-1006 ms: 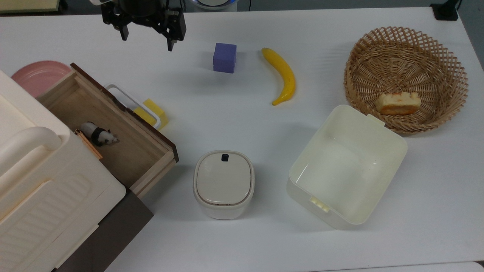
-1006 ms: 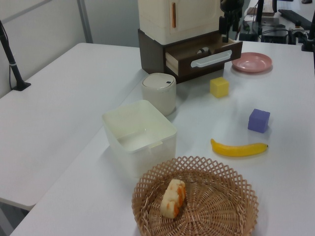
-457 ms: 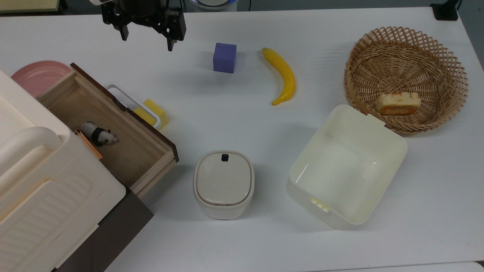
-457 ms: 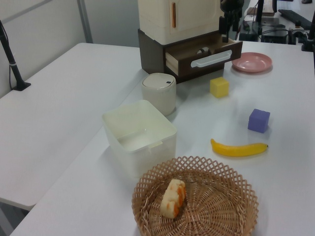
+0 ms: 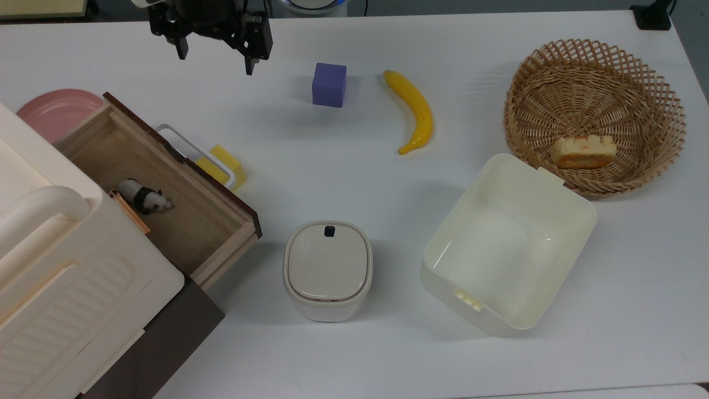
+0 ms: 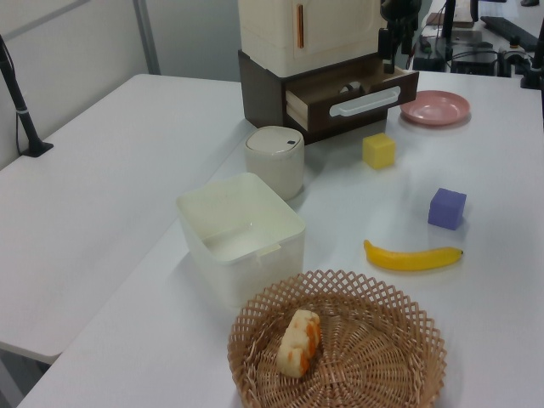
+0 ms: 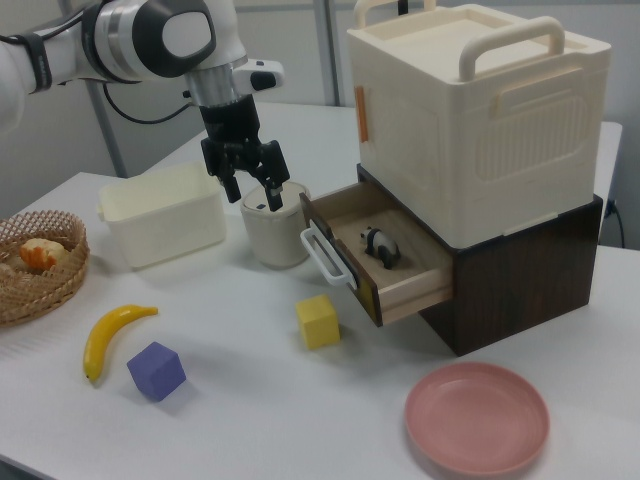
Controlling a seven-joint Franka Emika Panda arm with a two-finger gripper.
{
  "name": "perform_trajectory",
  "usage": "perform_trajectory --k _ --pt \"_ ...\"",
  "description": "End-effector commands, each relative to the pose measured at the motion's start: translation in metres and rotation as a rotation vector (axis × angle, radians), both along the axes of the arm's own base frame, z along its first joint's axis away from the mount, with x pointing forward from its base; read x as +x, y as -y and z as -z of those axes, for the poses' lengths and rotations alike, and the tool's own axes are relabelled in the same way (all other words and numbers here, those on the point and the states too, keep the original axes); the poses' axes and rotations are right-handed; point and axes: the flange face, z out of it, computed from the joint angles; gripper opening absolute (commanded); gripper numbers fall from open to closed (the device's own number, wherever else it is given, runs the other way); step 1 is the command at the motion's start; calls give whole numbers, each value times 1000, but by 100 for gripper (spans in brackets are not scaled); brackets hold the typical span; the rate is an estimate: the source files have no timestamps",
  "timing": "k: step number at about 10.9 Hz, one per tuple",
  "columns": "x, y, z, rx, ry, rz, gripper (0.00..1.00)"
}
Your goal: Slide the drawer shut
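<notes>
The drawer (image 5: 191, 221) stands pulled out of the dark brown cabinet, light wood inside with a dark front panel and a whitish loop handle (image 5: 191, 149). A small black-and-white toy animal (image 5: 145, 198) lies in it. In the right view the drawer (image 7: 410, 280) juts toward the right view's left, its handle (image 7: 322, 256) in front. My gripper (image 5: 216, 61) hangs open and empty above the table, beyond the drawer front and apart from it. The right view shows the gripper (image 7: 252, 188) to the left of the handle, above a canister.
A yellow cube (image 5: 224, 164) sits right by the handle. A purple cube (image 5: 329, 84), a banana (image 5: 414, 111), a wicker basket (image 5: 595, 66), a cream tub (image 5: 509, 244), a lidded canister (image 5: 328, 270) and a pink plate (image 5: 55, 108) surround it. A big cream case (image 5: 55, 288) tops the cabinet.
</notes>
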Motion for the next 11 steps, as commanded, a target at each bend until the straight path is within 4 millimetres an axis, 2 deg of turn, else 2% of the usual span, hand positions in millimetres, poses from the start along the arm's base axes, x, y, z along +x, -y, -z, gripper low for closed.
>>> perform_trajectory --k 1,4,8,11 --pt "-7 -2 -1 -2 -34 -73 100" --pt "-7 4 4 13 -54 -105 100" --pt "-5 1 9 17 -60 -108 100" --pt "6 2 35 16 -73 -128 100"
